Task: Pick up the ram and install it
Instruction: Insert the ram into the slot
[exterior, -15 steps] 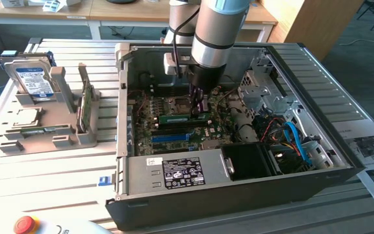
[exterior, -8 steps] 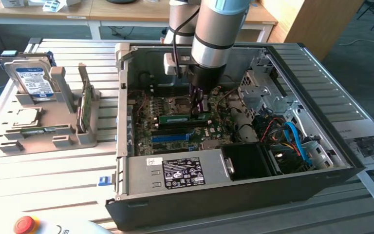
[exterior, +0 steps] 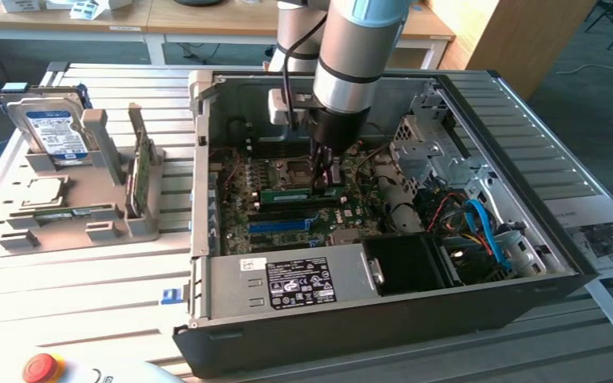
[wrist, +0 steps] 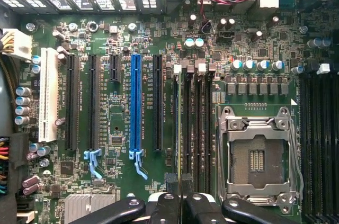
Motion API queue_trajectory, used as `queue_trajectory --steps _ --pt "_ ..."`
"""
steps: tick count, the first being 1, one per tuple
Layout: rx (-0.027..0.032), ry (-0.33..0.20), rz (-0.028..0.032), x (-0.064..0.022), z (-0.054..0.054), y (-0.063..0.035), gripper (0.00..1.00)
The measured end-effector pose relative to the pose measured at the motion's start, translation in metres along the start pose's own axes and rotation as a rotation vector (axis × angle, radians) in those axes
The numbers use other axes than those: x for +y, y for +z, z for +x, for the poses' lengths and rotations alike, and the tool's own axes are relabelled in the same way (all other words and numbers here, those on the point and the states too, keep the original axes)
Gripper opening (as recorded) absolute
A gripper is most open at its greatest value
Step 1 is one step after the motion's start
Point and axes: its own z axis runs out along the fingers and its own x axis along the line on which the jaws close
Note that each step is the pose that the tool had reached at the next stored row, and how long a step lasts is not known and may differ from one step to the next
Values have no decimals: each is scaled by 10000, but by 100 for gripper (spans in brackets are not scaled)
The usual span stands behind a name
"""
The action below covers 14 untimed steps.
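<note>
The ram (exterior: 285, 194) is a thin green stick lying level just above the motherboard inside the open computer case (exterior: 562, 263). My gripper (exterior: 328, 187) reaches straight down into the case and is shut on the ram near one end. In the wrist view the ram (wrist: 176, 123) shows edge-on as a thin line running away from my gripper (wrist: 178, 184), along the black memory slots (wrist: 196, 128) beside the CPU socket (wrist: 257, 155). I cannot tell whether it sits in a slot or hovers just over it.
Black, blue (wrist: 136, 107) and white expansion slots lie beyond the memory slots. The power supply (exterior: 285, 279) and blue cables (exterior: 482, 227) crowd the case's near side. A grey holder (exterior: 83, 215) at the exterior view's left carries a hard drive (exterior: 57, 132) and an upright card (exterior: 141, 171).
</note>
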Motion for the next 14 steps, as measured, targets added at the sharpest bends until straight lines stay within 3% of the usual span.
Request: queue_trajectory --steps 14 --pt "-1 2 5 5 -3 14 12"
